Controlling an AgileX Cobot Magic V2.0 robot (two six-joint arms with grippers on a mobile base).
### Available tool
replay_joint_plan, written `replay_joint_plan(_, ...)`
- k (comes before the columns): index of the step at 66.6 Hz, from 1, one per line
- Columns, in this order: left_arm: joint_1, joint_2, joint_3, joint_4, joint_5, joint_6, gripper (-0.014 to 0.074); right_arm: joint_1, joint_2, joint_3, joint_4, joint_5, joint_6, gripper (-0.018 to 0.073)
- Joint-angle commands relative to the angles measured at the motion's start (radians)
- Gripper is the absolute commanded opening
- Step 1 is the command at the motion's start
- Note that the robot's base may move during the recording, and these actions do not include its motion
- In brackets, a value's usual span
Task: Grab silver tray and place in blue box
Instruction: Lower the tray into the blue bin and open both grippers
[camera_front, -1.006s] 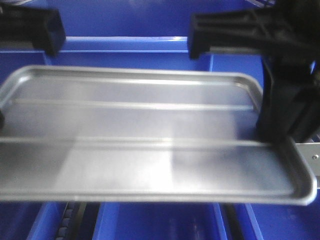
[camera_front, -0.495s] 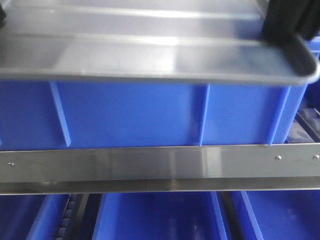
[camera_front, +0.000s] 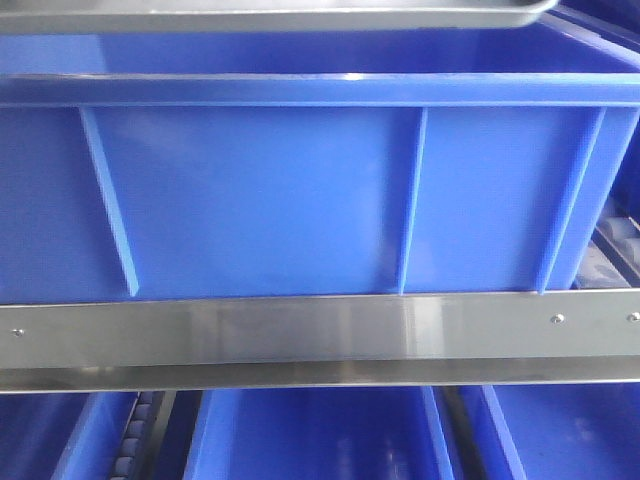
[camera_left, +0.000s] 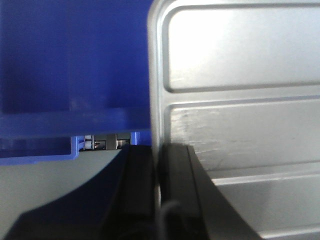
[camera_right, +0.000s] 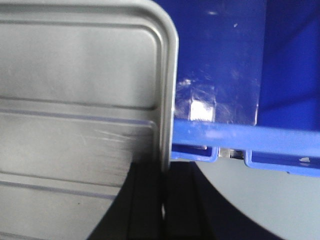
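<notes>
In the front view the tray (camera_front: 280, 12) shows only as a thin silver edge along the top of the frame, just above the rim of the box (camera_front: 300, 200), which fills the middle with its ribbed blue wall. A steel rail (camera_front: 320, 335) runs across below the box, and more blue bins (camera_front: 310, 440) sit along the bottom of the frame.

In the left wrist view the tray (camera_left: 240, 115) fills the right half, its rounded corner at the top centre, with the blue box (camera_left: 70, 65) inside showing at the upper left. The left claw (camera_left: 157, 190), at the bottom centre, is clamped on the tray's side rim, one black finger on each side of it.

In the right wrist view the tray (camera_right: 80, 100) fills the left half and the box (camera_right: 225, 75) the upper right, its rim crossing the middle right. The right claw (camera_right: 162, 200), at the bottom centre, pinches the tray's other side rim between its fingers.
</notes>
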Motion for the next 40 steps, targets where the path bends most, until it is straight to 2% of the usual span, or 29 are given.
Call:
replay_joint_plan(1, 0.038, 0.000, -0.054, -0.147, -0.229, 0.083, -0.0006, -0.020, 0.009, -0.063, 0.105, -0.237, -0.063, 0.0069)
replay_joint_plan(29, 0.224, 0.168, -0.217, -0.327, -0.300, 0.351, -0.0006, -0.172, 0.179, -0.263, 0.222, -0.258, -0.213, 0.0069)
replay_joint_plan(40, 0.318, 0.239, -0.274, -0.431, -0.315, 0.458, -0.0006, -0.236, 0.239, -0.316, 0.259, -0.260, -0.263, 0.0069)
